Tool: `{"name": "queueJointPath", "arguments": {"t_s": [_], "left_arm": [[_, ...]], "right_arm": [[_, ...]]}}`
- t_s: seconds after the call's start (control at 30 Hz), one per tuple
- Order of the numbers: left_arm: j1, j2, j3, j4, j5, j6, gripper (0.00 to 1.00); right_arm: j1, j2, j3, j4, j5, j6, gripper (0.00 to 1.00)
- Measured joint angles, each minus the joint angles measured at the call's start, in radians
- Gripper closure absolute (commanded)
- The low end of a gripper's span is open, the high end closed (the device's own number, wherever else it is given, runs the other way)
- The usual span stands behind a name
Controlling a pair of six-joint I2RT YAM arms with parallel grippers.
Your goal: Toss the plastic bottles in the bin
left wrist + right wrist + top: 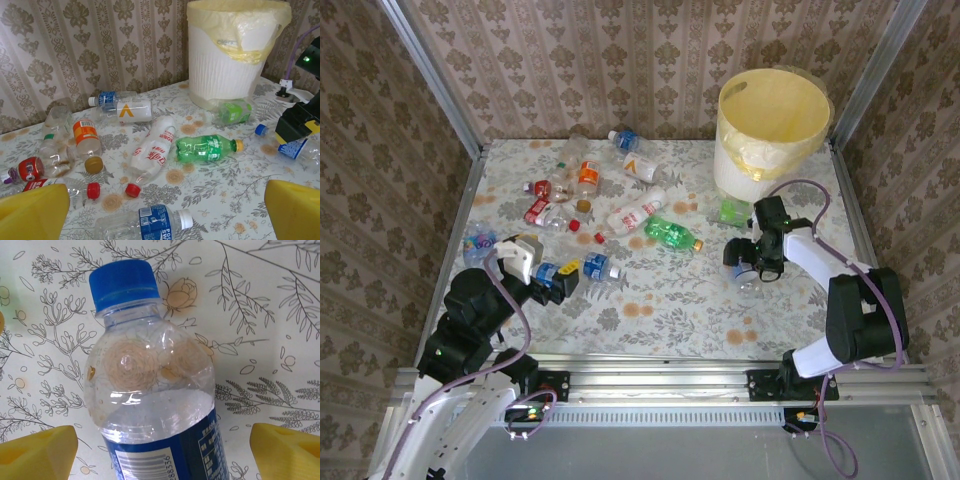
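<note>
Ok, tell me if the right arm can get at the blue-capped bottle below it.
Probably yes: the right gripper hangs open over the blue-capped bottle, fingers on either side, nothing else between.

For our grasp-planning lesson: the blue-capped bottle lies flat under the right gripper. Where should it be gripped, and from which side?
Grip the blue-capped bottle across its round body at the blue label, coming straight down from above. It lies flat on the table, and the open fingers of the right gripper straddle its long sides; the end by the cap is narrower, probably less secure.

Overhead and left wrist: shared bin (pixel 734 166) (pixel 225 70)
</note>
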Motion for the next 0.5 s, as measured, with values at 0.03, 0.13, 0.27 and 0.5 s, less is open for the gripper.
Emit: {"name": "queueJointPath", "arguments": {"t_s": [0.03,0.13,0.27,0.5], "left_arm": [[0.000,0.000,-0.002,0.000,0.000,0.000,0.00],[0.000,0.000,-0.004,-0.002,0.000,0.000,0.00],[0.000,0.000,-0.004,-0.003,0.000,0.000,0.00],[0.000,0.000,-0.004,-0.003,0.000,0.000,0.00]], "right_arm": [[0.001,0.001,0.000,-0.002,0.000,0.003,0.11],[0.001,0.006,0.000,-0.005,0.003,0.007,0.12],[0.001,0.037,0.001,-0.009,0.015,0.008,0.14],[0.002,0.094,0.024,-0.023,0.036,0.008,0.19]]}}
